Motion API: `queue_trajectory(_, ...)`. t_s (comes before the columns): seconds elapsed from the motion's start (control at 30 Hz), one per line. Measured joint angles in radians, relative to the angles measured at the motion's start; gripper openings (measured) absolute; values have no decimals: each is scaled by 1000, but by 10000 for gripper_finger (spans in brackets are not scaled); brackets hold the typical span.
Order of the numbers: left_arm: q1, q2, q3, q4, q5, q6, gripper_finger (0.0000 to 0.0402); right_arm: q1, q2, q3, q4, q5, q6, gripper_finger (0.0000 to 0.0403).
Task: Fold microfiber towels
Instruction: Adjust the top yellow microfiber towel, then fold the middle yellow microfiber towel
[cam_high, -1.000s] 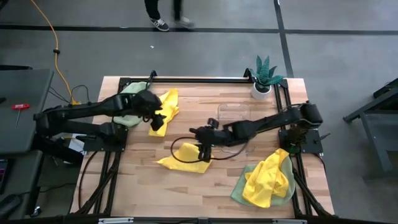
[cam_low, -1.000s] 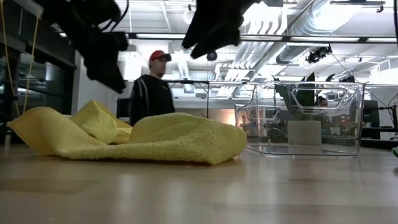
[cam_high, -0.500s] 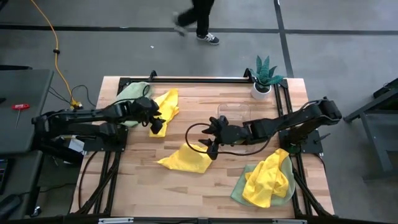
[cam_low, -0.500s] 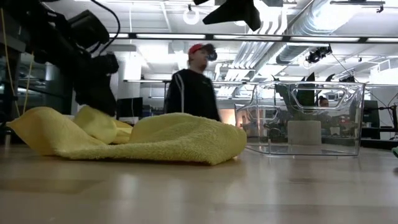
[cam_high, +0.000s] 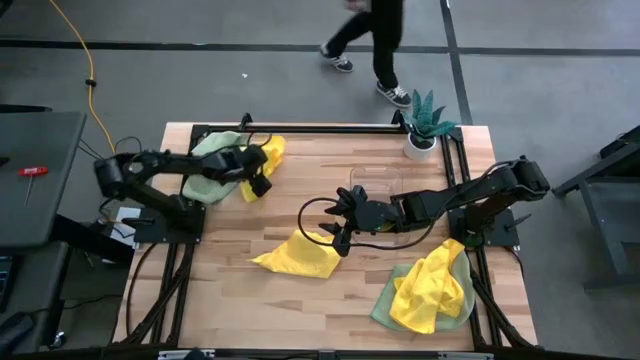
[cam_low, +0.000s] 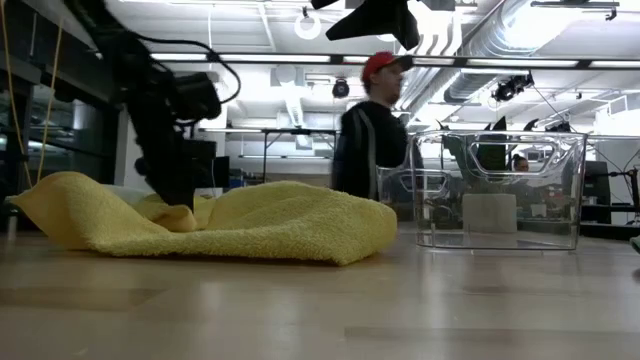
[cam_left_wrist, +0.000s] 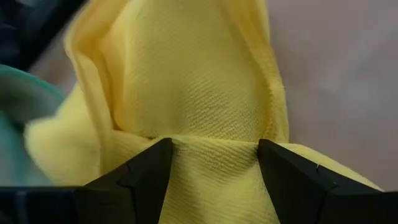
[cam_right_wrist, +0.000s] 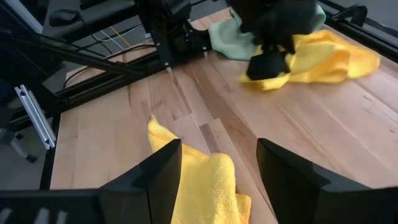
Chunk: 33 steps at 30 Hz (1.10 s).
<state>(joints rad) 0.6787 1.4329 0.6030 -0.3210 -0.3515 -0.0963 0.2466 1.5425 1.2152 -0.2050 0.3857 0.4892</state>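
Observation:
My left gripper (cam_high: 257, 183) is at the far left, part open on a bright yellow towel (cam_high: 268, 155) that lies partly on a sage green towel (cam_high: 213, 163). My right gripper (cam_high: 338, 222) hovers open and empty above the table's middle, just beyond a folded yellow towel (cam_high: 300, 255) that lies flat on the wood. That towel also shows in the low view (cam_low: 260, 220) and the right wrist view (cam_right_wrist: 199, 180). Another crumpled yellow towel (cam_high: 435, 285) rests on a green one (cam_high: 385, 300) at the near right. My left gripper has a bunched fold of the yellow towel (cam_left_wrist: 214, 155) between its two fingers; the cloth fills the gap from finger (cam_left_wrist: 143, 180) to finger. The fingers slant down from the table's left. The towel is slack and rests on the table and the green towel.
A clear plastic bin (cam_high: 375, 183) stands just beyond my right gripper, and shows in the low view (cam_low: 495, 190). A small potted plant (cam_high: 428, 120) is at the far right corner. A person (cam_high: 370, 40) walks past beyond the table's far edge.
My left gripper has gone down and toward the far left, drawing the yellow towel's near part in, so the cloth now lies bunched by the green towel. My right gripper has risen off the folded towel and shifted a little right. The person has walked rightward.

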Motion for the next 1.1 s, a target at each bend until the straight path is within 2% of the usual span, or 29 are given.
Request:
queue_trajectory(0.17,49,43,208,-165,-47,39,227,0,0,0,0,25,0,199)
queue_trajectory(0.33,54,-3,359,-243,-79,74,227,0,0,0,1,35,0,199)
queue_trajectory(0.4,47,-41,392,-257,-45,69,227,0,0,0,1,35,0,199)
queue_trajectory(0.47,36,-94,399,-263,59,47,227,0,0,0,1,34,0,199)
queue_trajectory(0.57,3,-189,376,-263,273,-24,227,0,0,1,1,32,0,199)
queue_trajectory(0.63,-38,-249,338,-258,346,-64,227,0,0,1,1,30,0,199)
queue_trajectory(0.77,-150,-338,231,-247,358,-167,227,0,0,1,1,29,0,199)
queue_trajectory(0.87,-234,-356,141,-199,381,-291,227,0,0,1,1,23,0,199)
queue_trajectory(1.0,-326,-316,44,-42,458,-471,227,0,1,1,2,-11,1,199)
queue_trajectory(1.1,-378,-242,18,46,490,-587,227,0,1,1,2,-25,1,199)
